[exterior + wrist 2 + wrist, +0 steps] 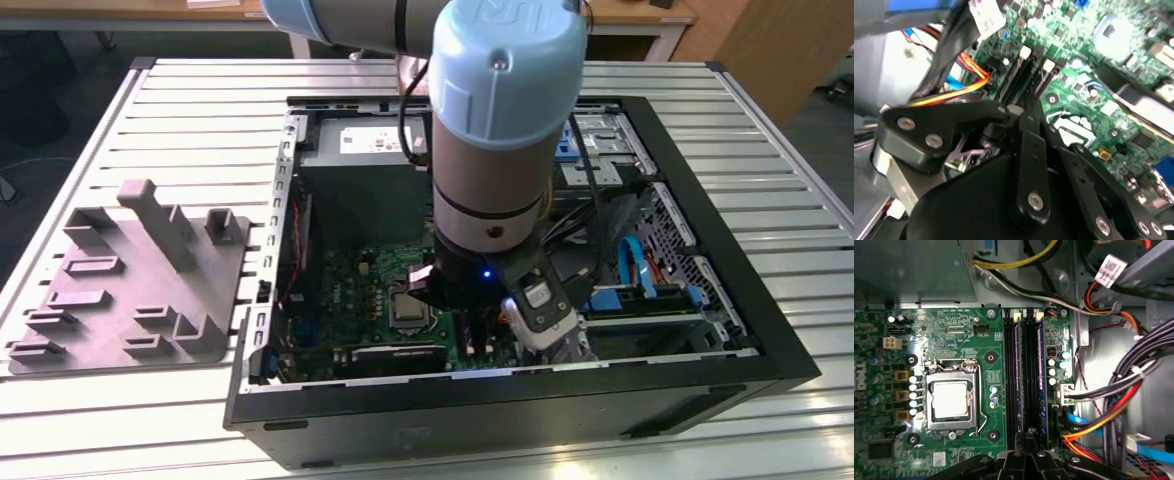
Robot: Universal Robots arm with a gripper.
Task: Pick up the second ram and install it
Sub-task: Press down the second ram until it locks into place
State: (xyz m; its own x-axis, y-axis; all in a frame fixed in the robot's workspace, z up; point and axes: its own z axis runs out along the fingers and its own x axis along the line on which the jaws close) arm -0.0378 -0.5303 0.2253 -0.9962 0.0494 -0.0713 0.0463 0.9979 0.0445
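The second ram (1040, 385) stands on edge in a slot on the motherboard (989, 340), a long, narrow stick seen from above as a thin purplish-blue line. It runs parallel to another stick (1015, 385) just beside it, on the side away from the processor socket (951, 400).

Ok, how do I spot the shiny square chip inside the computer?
Look into the open black computer case, at the green motherboard. The chip is the silver square clamped in a metal frame, beside the long black slots; nothing else is big, flat and silver.
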